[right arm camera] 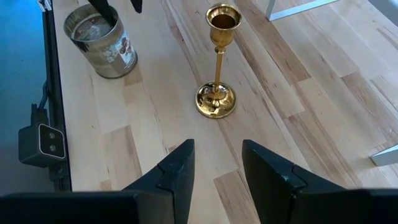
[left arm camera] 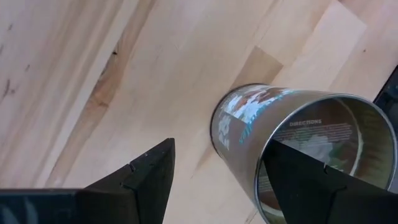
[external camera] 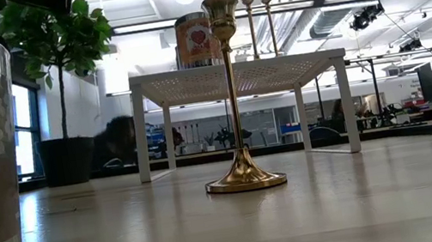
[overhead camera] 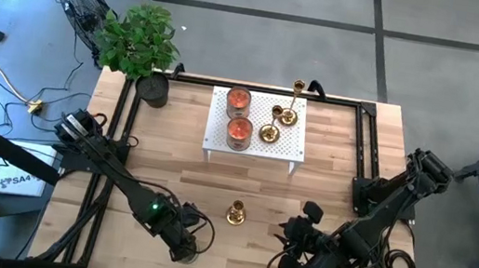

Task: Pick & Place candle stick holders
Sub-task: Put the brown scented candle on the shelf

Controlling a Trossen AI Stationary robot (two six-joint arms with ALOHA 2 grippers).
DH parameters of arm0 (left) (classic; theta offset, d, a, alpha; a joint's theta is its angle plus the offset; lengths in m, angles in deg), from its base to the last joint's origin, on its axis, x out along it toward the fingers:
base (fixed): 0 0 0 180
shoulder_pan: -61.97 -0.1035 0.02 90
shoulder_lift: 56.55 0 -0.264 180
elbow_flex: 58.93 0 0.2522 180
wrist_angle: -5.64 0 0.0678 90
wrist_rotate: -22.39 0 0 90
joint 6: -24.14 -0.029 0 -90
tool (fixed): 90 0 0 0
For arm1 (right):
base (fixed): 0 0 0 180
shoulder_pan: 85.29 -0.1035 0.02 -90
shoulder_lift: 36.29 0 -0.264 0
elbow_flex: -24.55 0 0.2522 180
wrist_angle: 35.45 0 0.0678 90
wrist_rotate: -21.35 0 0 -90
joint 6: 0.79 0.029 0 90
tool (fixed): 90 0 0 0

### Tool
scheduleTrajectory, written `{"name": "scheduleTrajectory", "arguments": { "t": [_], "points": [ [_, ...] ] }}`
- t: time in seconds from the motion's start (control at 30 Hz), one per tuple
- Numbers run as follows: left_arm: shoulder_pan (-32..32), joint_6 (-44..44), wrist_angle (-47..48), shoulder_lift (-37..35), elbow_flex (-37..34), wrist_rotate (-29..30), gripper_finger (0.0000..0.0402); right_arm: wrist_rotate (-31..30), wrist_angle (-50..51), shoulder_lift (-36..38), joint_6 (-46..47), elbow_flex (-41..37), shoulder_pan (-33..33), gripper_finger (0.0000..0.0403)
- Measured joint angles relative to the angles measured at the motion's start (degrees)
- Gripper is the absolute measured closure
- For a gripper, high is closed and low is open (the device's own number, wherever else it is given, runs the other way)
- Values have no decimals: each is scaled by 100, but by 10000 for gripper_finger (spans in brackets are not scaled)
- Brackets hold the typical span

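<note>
- Probably the brass candlestick (right arm camera: 216, 68) is handling stiff, slippery and top-heavy; gripping its slim stem seems safest.
- Right gripper (right arm camera: 217, 163) is facing it, fingers apart, empty.
- Left gripper (left arm camera: 214, 165) is straddling the tin's (left arm camera: 292, 146) wall, fingers apart.

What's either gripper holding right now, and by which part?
Nothing. Left gripper is open, one finger over the tin's mouth, not clamped. Right gripper is open and empty, short of the candlestick.
</note>
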Motion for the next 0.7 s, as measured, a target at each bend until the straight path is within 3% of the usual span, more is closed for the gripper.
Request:
{"name": "scheduleTrajectory", "arguments": {
  "t": [0.7],
  "points": [
    [0,-4,-189,0,-8,-168,163,-71,-2,-1,0,-1,0,274]
  ]
}}
